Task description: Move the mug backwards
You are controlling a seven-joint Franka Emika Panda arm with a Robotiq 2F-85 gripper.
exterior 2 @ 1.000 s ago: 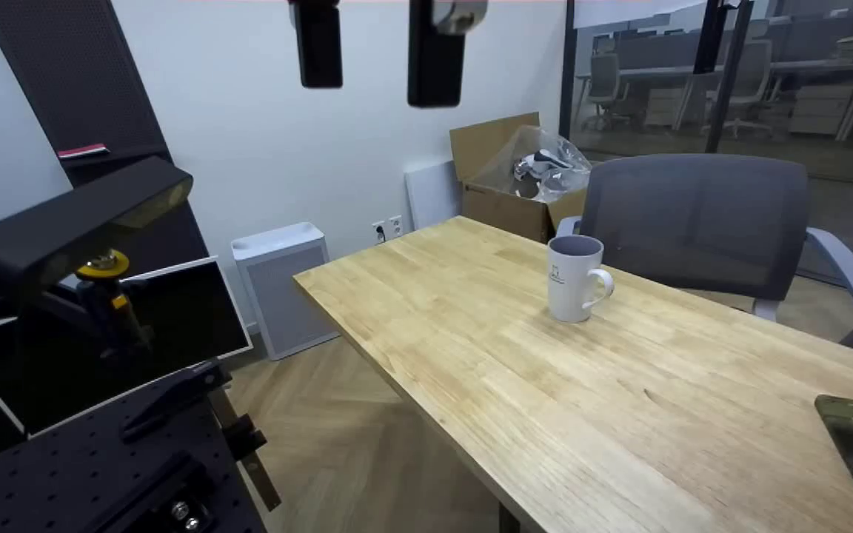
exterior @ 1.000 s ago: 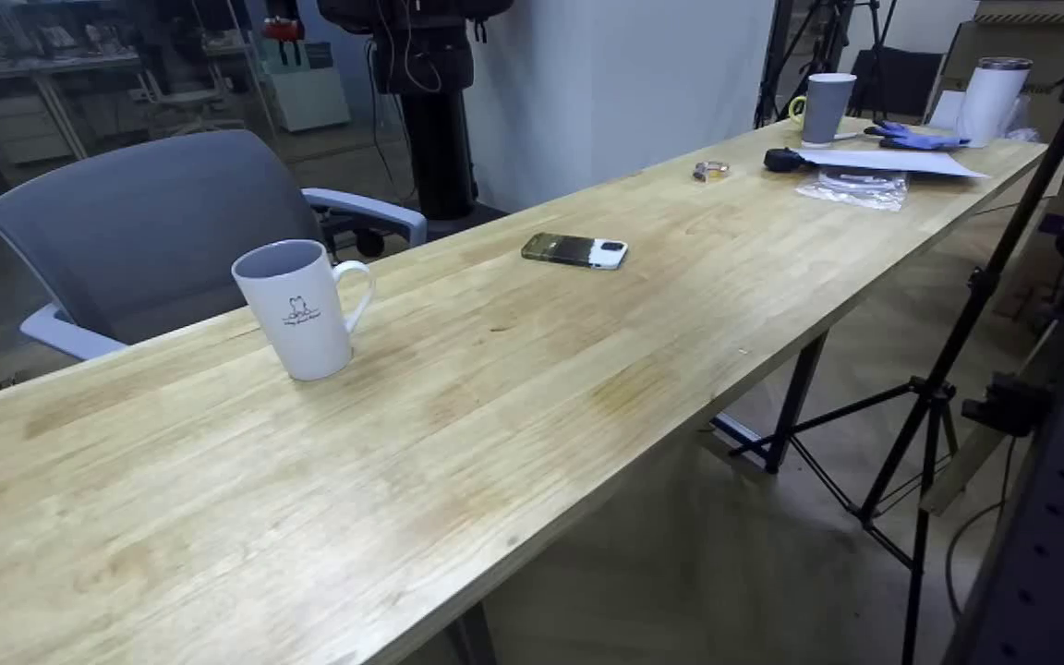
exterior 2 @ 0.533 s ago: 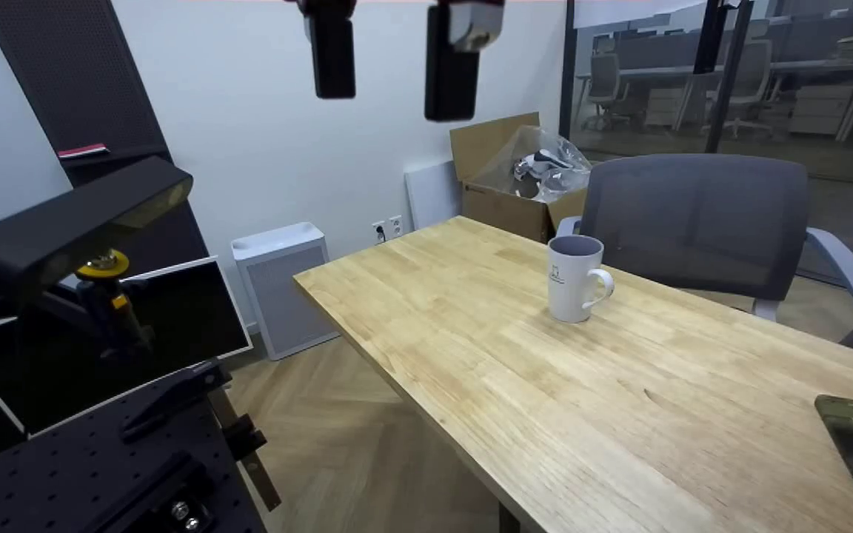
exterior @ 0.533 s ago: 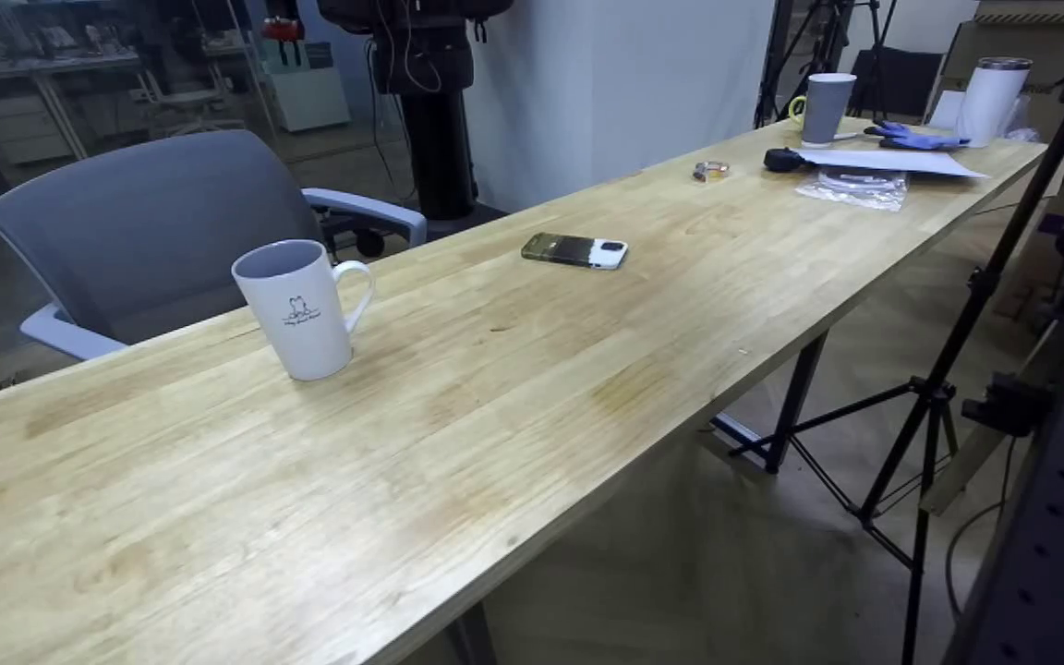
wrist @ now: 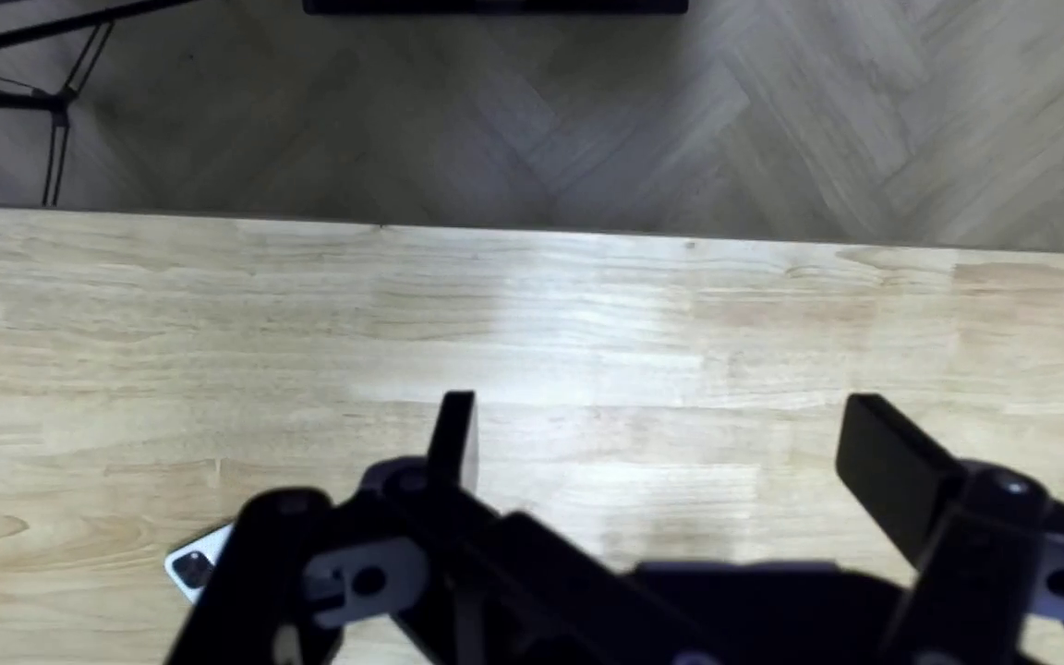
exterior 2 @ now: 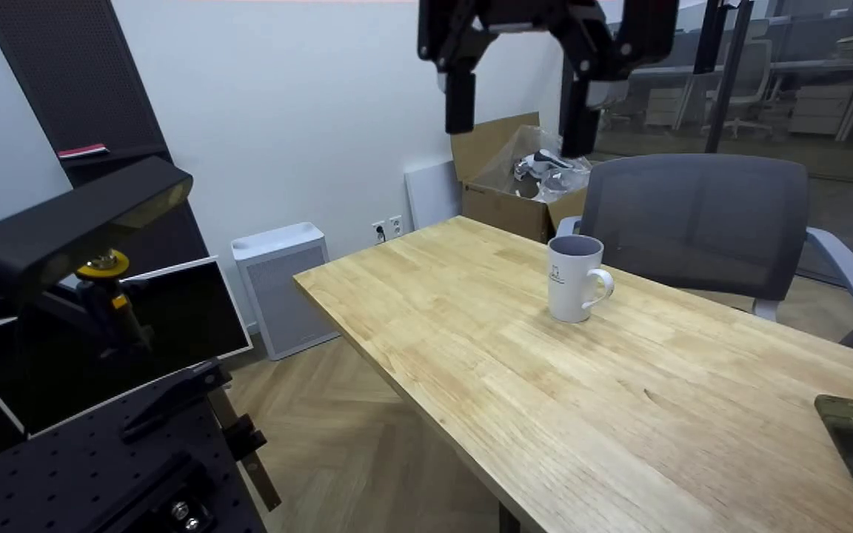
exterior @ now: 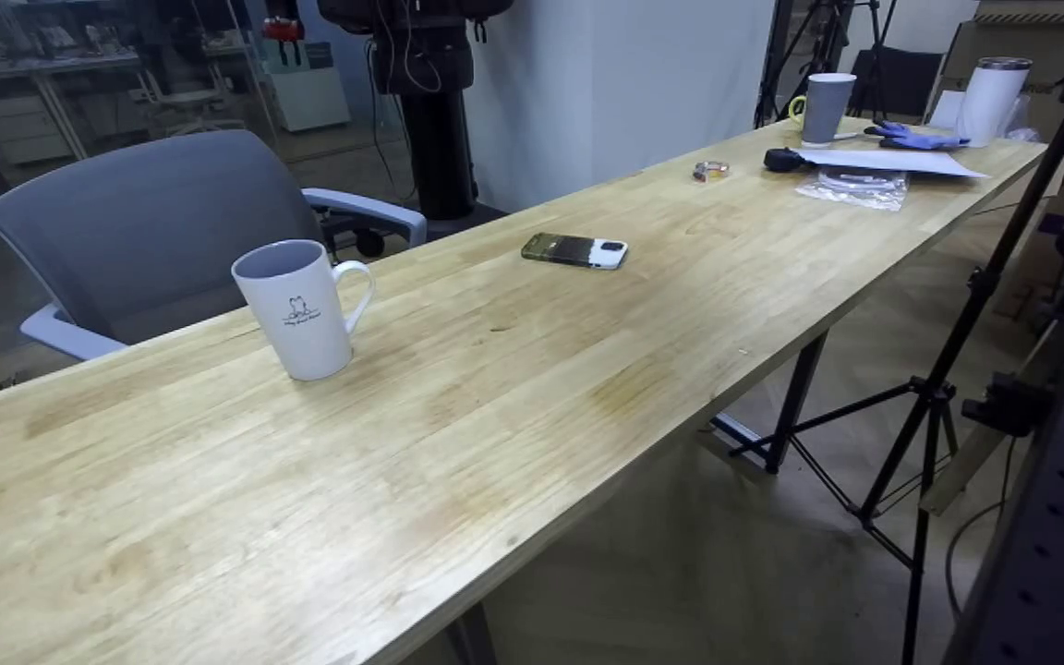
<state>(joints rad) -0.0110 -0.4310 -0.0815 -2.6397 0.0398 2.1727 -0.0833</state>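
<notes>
The white mug (exterior: 284, 323) with a small dark logo stands upright on the wooden table (exterior: 495, 397) near the chair-side edge. It also shows in an exterior view (exterior 2: 567, 289), with its loop handle on the right side of the picture. My gripper (exterior 2: 519, 141) hangs in the air above the table, apart from the mug, and appears above it in that picture. In the wrist view the gripper (wrist: 661, 402) has its fingers wide apart, with only table surface seen between them. The mug is out of view in the wrist view.
A phone (exterior: 574, 250) lies on the table; part of it shows in the wrist view (wrist: 195, 562). A grey chair (exterior 2: 697, 222) stands close behind the mug. A grey cup (exterior: 829, 109), papers and a blue glove (exterior: 915, 139) lie at the far end.
In an exterior view my gripper has moved right and down in the picture, more of it now showing. The mug has not moved. The gripper stays open.
</notes>
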